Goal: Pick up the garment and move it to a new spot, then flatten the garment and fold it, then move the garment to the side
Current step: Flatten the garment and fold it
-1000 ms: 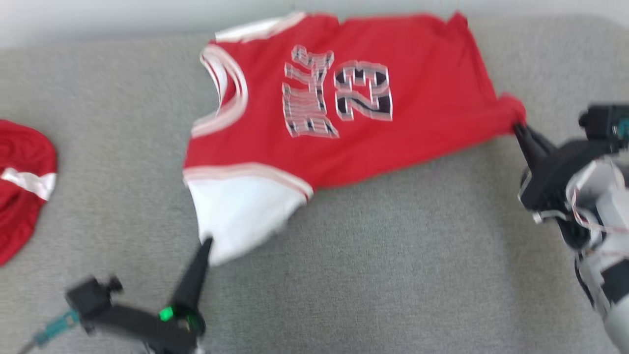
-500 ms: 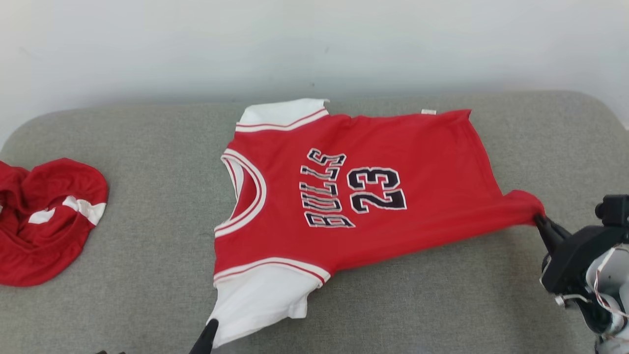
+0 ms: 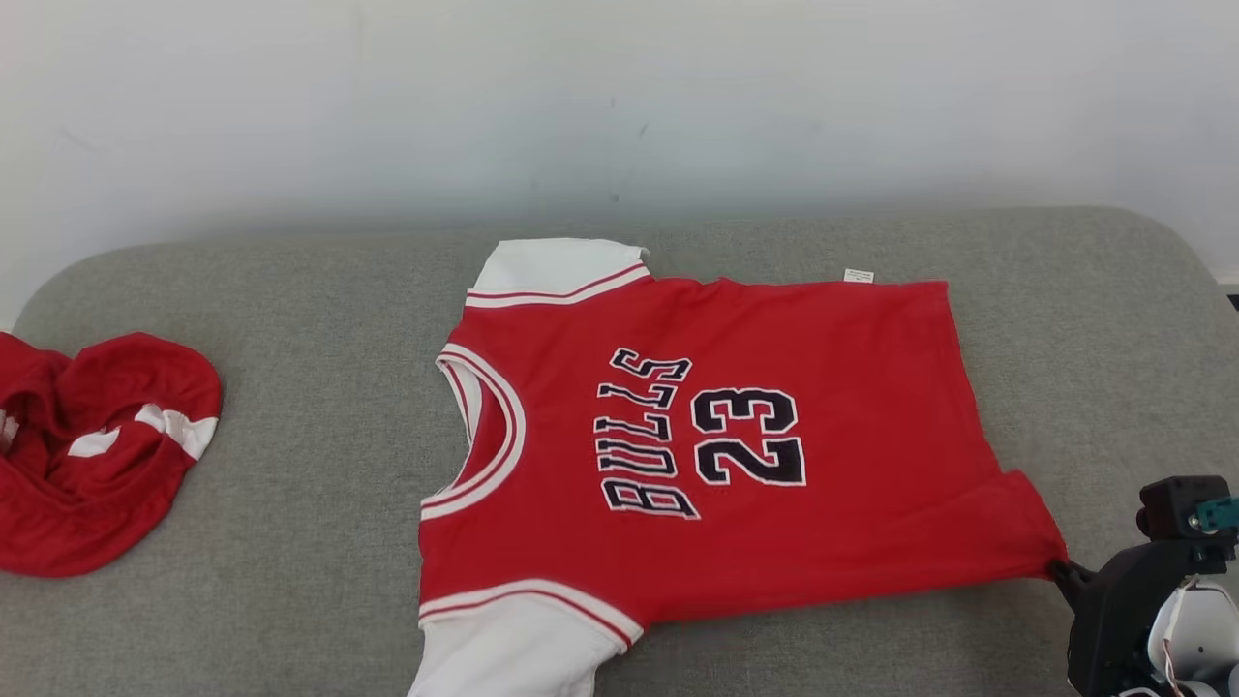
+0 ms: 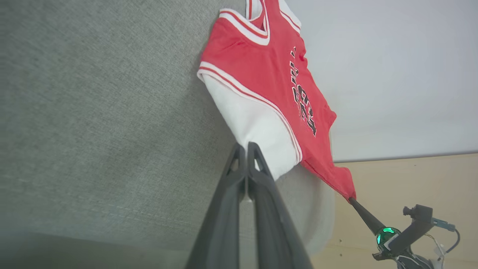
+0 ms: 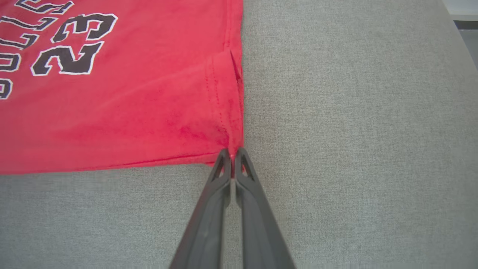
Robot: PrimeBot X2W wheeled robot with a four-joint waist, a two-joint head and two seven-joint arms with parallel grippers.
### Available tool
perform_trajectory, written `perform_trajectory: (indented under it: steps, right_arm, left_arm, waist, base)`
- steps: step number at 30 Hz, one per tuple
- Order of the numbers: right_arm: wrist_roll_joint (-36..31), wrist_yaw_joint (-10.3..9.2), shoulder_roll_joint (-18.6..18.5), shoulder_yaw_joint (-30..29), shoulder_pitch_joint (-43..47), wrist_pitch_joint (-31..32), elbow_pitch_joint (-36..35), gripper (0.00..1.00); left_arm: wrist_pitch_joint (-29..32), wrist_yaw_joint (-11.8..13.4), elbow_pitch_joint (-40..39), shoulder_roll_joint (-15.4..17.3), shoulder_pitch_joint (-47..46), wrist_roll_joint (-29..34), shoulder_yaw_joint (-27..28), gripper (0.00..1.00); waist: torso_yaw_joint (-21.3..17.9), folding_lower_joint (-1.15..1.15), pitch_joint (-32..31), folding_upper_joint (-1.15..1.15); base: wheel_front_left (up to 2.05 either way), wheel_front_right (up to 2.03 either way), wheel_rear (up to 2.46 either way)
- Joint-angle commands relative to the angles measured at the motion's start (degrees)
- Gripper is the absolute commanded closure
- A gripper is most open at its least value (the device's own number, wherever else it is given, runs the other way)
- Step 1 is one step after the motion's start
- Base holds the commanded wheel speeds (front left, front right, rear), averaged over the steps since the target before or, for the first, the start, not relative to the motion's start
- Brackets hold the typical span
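With both jaws pinched fully closed, right gripper (image 5: 232, 152) on the red hem corner (image 5: 224, 130) at its tips and left gripper (image 4: 243, 147) on the white sleeve (image 4: 257, 127), draw apart evenly so jersey (image 3: 736, 436), spread ahead of both, settles creaseless on grey cushion (image 3: 290, 542).

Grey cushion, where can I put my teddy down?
Bare cushion lies between the crumpled red cloth and the collar of the jersey, and beyond the hem to the cushion's rounded right end. The front strip is bare too. Crowded: the middle under the jersey, and the corners pinched by the left gripper and right gripper.
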Motion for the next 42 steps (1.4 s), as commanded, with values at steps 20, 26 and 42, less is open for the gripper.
perform_trajectory:
  steps: [20,26,42]
  right_arm:
    - [-3.74,-0.11,2.53,-3.41,5.58,-2.21,2.33,1.0]
    - [-2.44,-0.11,3.25,-2.89,5.18,-6.02,3.65,1.0]
    - [3.08,-0.11,-0.75,3.81,-15.88,-14.07,-2.78,1.0]
  left_arm:
    - [4.71,2.57,-0.66,1.92,4.51,-1.94,-1.78,1.0]
    - [4.24,1.39,-0.63,1.23,3.53,-2.39,-1.34,1.0]
    - [7.12,-0.23,0.27,0.97,-28.73,-2.64,5.57,1.0]
  waist:
    - [0.71,0.0,1.2,0.0]
    - [0.77,0.0,1.24,0.0]
    - [-1.62,0.0,5.63,0.0]
  base:
    - [0.0,0.0,0.0]
    - [0.0,0.0,0.0]
    - [0.0,0.0,0.0]
